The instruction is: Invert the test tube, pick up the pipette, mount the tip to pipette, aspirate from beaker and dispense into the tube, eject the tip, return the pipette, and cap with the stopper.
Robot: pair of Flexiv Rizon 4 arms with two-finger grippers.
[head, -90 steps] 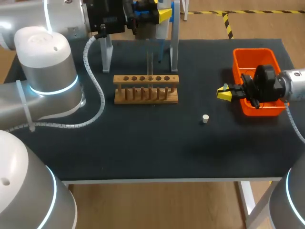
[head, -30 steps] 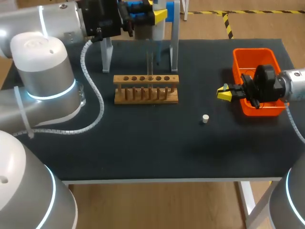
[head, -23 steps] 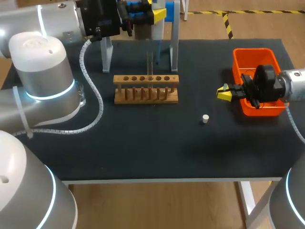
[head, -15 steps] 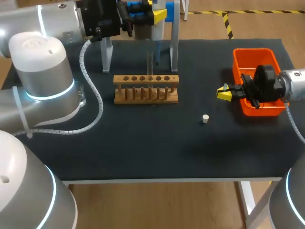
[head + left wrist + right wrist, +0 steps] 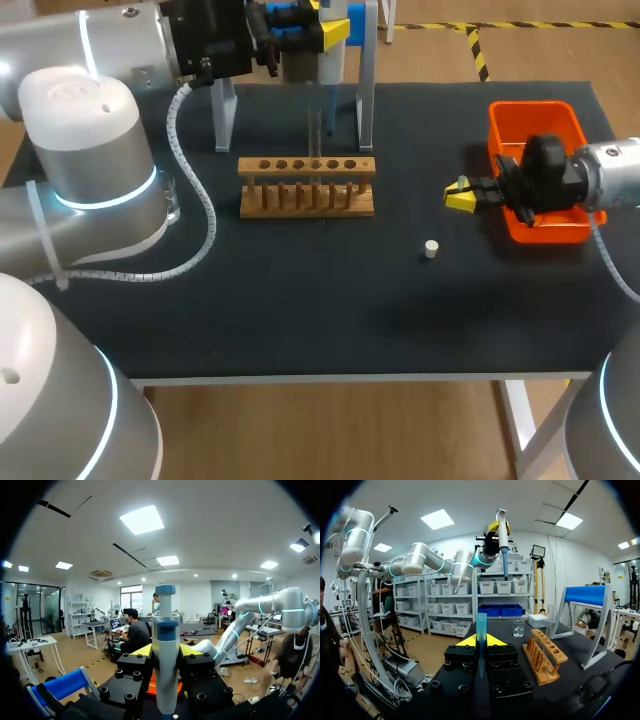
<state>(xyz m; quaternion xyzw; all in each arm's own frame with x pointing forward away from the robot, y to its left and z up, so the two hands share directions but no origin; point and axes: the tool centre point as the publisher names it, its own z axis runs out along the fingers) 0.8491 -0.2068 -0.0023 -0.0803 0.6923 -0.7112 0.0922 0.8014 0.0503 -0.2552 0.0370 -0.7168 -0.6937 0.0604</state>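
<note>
On the black table (image 5: 300, 320), tip mounting seems in hand: the left gripper (image 5: 166, 654) grips the pipette (image 5: 165, 625), the right gripper (image 5: 481, 641) pinches the blue tip (image 5: 481, 621), which next needs careful aligning.

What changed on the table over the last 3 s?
Right gripper, shut on the pipette tip, edged away from the orange bin toward the middle of the table. Left gripper with the pipette shifted slightly leftward earlier, then held. Rack and stopper unmoved.
</note>
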